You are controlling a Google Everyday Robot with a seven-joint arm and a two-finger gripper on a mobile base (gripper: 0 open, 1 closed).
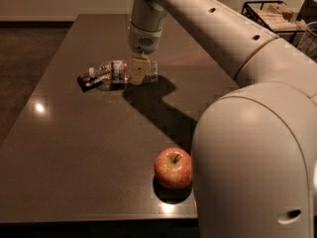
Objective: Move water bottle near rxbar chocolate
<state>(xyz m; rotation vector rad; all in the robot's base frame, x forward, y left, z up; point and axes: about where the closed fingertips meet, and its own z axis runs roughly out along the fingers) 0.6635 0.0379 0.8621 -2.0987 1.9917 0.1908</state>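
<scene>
Gripper (139,69) sits down over the bottle (116,71); can't tell if it's clamped. Bottle lies on its side near the bench's (74,152) far left corner, cap end at the snack bar (87,82). Probably light, thin-walled, slick and prone to rolling; best held mid-body.
</scene>
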